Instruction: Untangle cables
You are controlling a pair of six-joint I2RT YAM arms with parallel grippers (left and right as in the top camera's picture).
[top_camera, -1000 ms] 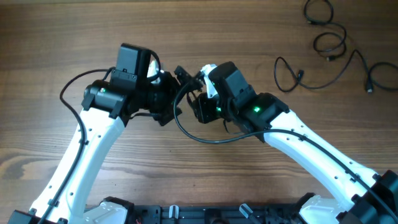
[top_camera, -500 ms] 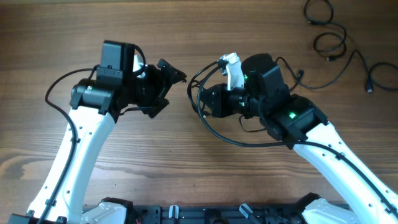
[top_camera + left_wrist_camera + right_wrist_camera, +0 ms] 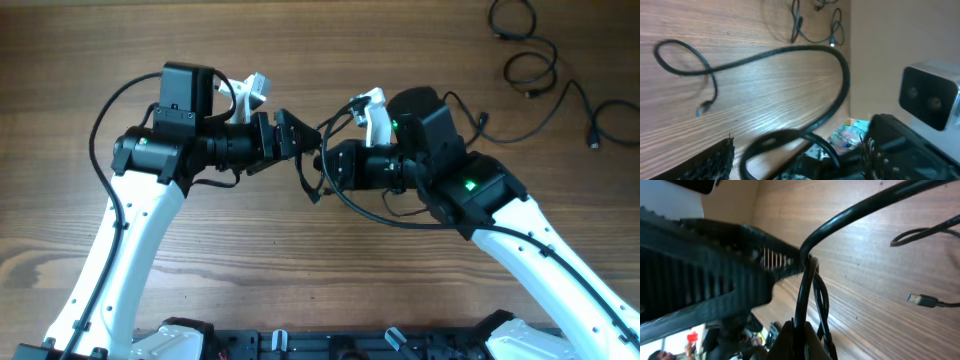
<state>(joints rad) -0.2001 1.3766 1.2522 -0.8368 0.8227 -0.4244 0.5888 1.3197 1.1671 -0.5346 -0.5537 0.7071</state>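
Right pincer [image 3: 322, 167] pinches one cable [image 3: 804, 290] and holds its loop between the spread fingers of left pincer [image 3: 296, 140], probably to pass it across. Other cables [image 3: 530, 68] lie on the surface [image 3: 300, 50], far beyond right pincer.

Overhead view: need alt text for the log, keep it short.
Two robot arms meet mid-table, left gripper and right gripper almost tip to tip, a black cable looping below them. More thin black cables lie loose in the wooden table's top right corner.
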